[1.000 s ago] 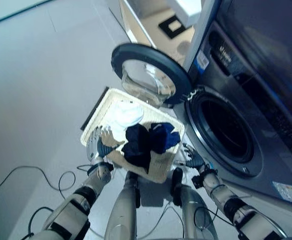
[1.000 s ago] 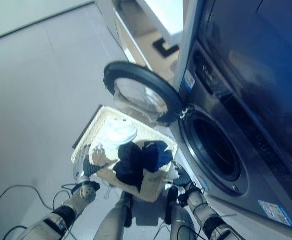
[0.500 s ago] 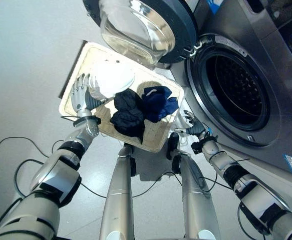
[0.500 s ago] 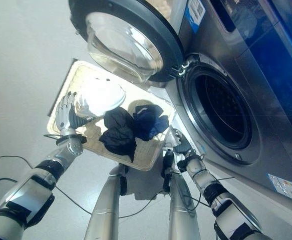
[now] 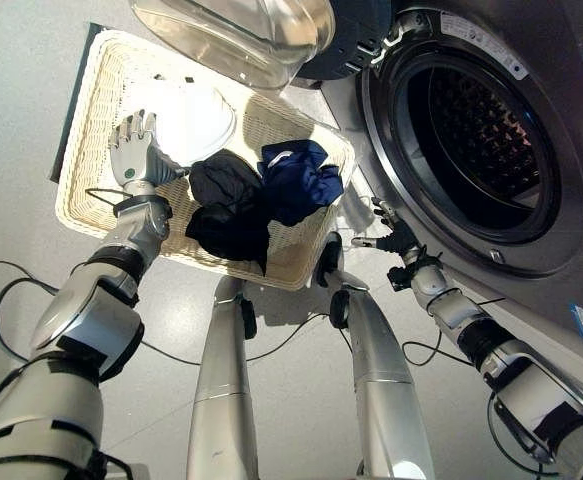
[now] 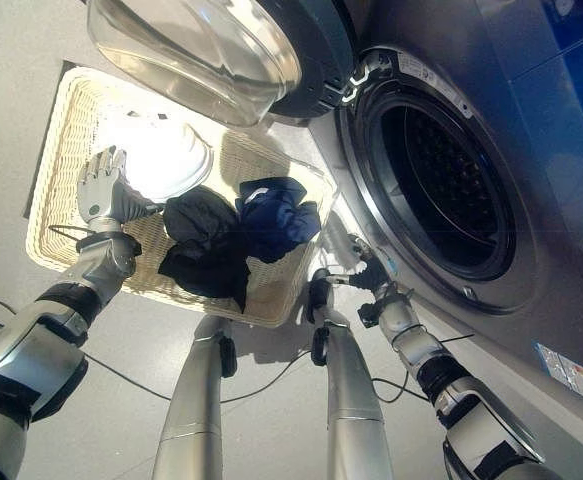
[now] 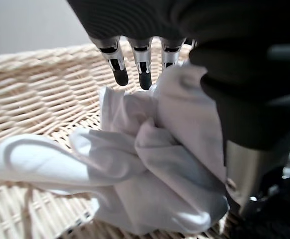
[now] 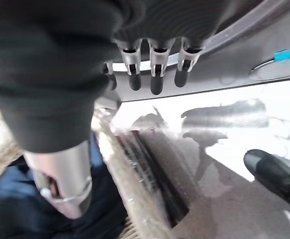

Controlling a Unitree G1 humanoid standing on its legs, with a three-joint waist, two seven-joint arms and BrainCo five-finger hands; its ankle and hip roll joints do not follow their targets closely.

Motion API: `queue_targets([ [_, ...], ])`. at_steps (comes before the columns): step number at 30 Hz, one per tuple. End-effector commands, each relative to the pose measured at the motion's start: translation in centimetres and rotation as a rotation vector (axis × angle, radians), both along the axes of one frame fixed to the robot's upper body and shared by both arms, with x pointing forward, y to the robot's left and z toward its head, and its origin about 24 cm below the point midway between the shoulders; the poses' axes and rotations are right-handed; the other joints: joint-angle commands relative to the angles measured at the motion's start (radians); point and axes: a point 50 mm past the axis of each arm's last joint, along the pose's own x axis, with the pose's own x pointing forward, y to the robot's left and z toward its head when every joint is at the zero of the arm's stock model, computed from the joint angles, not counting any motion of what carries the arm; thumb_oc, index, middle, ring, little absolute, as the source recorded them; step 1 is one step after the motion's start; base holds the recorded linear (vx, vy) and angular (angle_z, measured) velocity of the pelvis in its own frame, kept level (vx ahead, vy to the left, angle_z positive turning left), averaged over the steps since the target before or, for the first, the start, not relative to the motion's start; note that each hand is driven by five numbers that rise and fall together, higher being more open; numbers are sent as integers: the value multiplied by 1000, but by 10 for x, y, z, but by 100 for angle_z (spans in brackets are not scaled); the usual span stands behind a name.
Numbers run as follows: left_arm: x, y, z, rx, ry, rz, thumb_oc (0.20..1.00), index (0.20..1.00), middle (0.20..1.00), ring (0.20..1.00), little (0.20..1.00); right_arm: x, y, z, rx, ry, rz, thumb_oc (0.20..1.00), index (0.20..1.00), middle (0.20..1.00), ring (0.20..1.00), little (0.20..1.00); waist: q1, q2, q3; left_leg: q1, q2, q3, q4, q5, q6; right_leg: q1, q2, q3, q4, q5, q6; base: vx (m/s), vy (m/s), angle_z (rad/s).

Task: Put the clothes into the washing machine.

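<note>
Clothes [image 5: 233,200] are lying soft and light; left robot hand [image 5: 134,152], fingers spread, is probably touching the bunched white cloth [image 7: 149,164]; right robot hand [image 5: 391,238] is hanging relaxed, empty.

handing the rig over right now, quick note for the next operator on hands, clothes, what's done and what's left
Left hand: open, fingers straight, over the white garment in the wicker basket.
Right hand: open, holding nothing, between the basket's corner and the washing machine.
Clothes: white garment, black garment and dark blue garment all lie in the basket.
Done: washer door is open, drum looks empty.
Left: grasp each garment and put it in the drum.
</note>
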Motion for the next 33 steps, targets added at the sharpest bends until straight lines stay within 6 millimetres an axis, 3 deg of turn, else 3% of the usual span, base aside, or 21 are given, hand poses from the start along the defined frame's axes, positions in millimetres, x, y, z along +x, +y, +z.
queue_targets([
  [1, -1, 10, 16, 70, -16, 56, 1000, 1000, 1000, 1000, 1000, -4, -7, 12, 45, -64, 10, 1000, 1000, 1000, 1000, 1000, 1, -3, -23, -35, -27, 67, -5, 34, 18, 2, 51, -25, -63, 80, 34, 0, 0, 0],
  [7, 0, 13, 32, 138, -18, 112, 1000, 1000, 1000, 1000, 1000, -1, -10, 21, 54, -89, 11, 1000, 1000, 1000, 1000, 1000, -10, -7, -23, -76, -28, 56, -1, 38, 14, -36, 61, -10, -70, 93, 35, 0, 0, 0],
  [10, -1, 18, 52, 147, -52, 160, 1000, 1000, 1000, 1000, 1000, 1, -13, 30, 73, -122, 12, 1000, 1000, 1000, 1000, 1000, -20, -10, -23, -98, -27, 52, -9, 40, 9, -57, 66, -3, -85, 99, 39, 0, 0, 0],
  [14, -1, 17, 61, 168, -60, 163, 1000, 1000, 1000, 1000, 1000, 3, -14, 34, 84, -136, 11, 1000, 1000, 1000, 1000, 1000, -24, -12, -23, -107, -29, 50, -14, 40, 8, -65, 68, -1, -94, 103, 41, 0, 0, 0],
  [15, 0, 16, 73, 156, -63, 168, 1000, 1000, 1000, 1000, 1000, 5, -13, 40, 93, -161, 13, 1000, 1000, 1000, 1000, 1000, -29, -17, -23, -115, -29, 45, -25, 43, 5, -74, 70, 0, -106, 109, 45, 0, 0, 0],
  [18, 4, 15, 84, 95, 22, 162, 1000, 1000, 1000, 1000, 1000, 8, -14, 54, 111, -216, 4, 1000, 1000, 1000, 1000, 1000, -38, -18, -23, -128, -29, 46, -40, 47, 0, -86, 75, 6, -126, 117, 49, 0, 0, 0],
  [23, 9, 9, 86, 52, 128, 135, 1000, 1000, 1000, 1000, 1000, 10, -12, 73, 150, -288, 8, 1000, 1000, 1000, 1000, 1000, -52, -24, -23, -138, -34, 43, -60, 48, -3, -97, 81, 15, -158, 131, 58, 0, 0, 0],
  [24, 12, 3, 87, 49, 156, 94, 344, 344, 344, 344, 344, 11, -10, 81, 160, -319, 14, 1000, 1000, 1000, 1000, 1000, -58, -28, -23, -139, -34, 44, -68, 46, -5, -100, 85, 20, -171, 135, 61, 0, 0, 0],
  [25, 12, 2, 87, 48, 157, 89, 200, 200, 200, 200, 200, 11, -10, 82, 161, -323, 14, 1000, 1000, 1000, 1000, 1000, -59, -29, -23, -139, -34, 44, -69, 46, -5, -100, 86, 21, -174, 136, 62, 0, 0, 0],
  [33, 15, -11, 86, 67, 124, 13, 200, 200, 200, 200, 200, 10, -8, 87, 178, -325, 33, 1000, 1000, 1000, 1000, 1000, -67, -25, -23, -107, -38, 57, -88, 43, -6, -74, 95, 36, -201, 141, 70, 0, 5, -1],
])
